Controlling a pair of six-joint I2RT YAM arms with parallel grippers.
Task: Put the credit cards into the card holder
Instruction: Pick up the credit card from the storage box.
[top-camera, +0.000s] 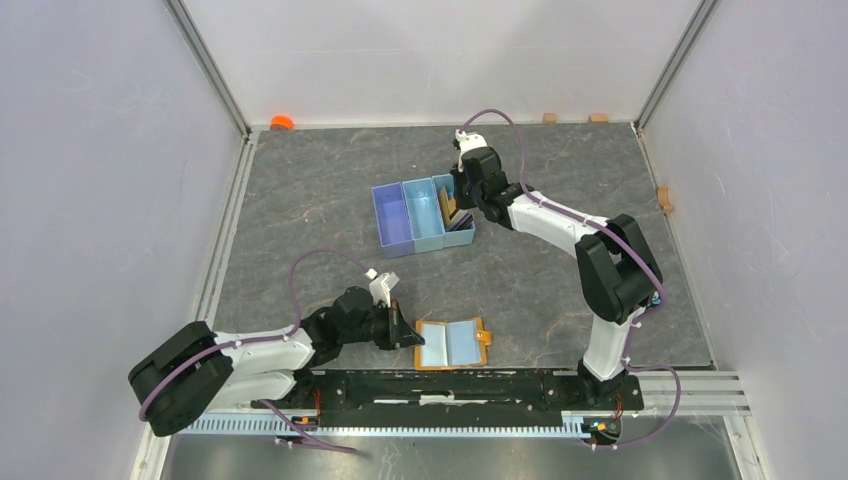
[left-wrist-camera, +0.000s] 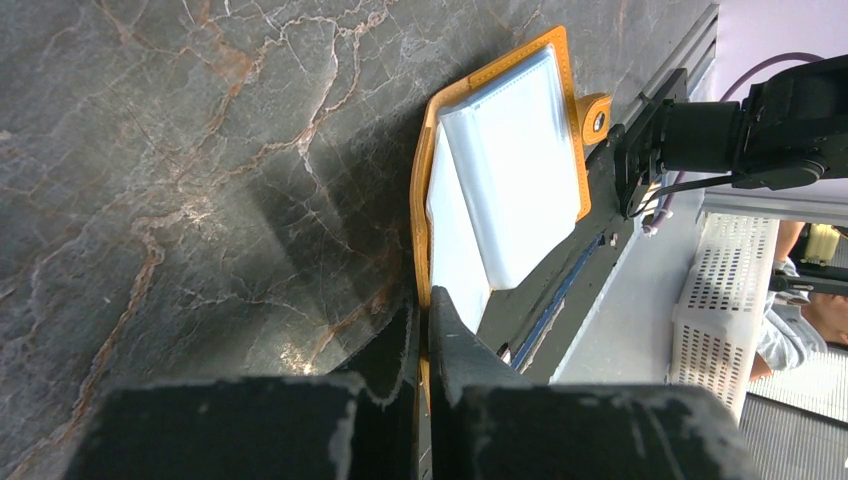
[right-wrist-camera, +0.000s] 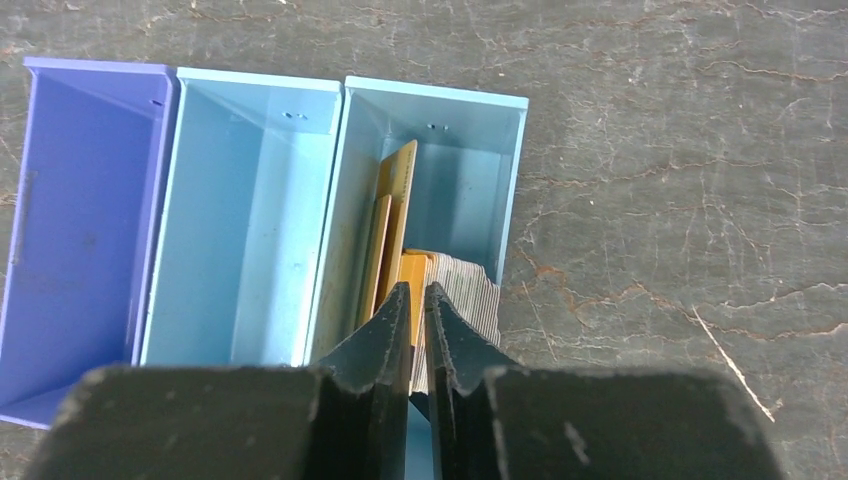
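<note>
Left gripper: jaws shut, pinching the left edge of the open card holder, which lies flat on the table near the arm bases. Only the left wrist view shows the orange edge between the jaws.

Right gripper: jaws narrow inside the right compartment of the three-compartment tray. A gold credit card from the credit cards stands between them. Whether it is clamped cannot be told.

Three-compartment blue tray mid-table; orange object, possibly cap, at far-left corner.
</note>
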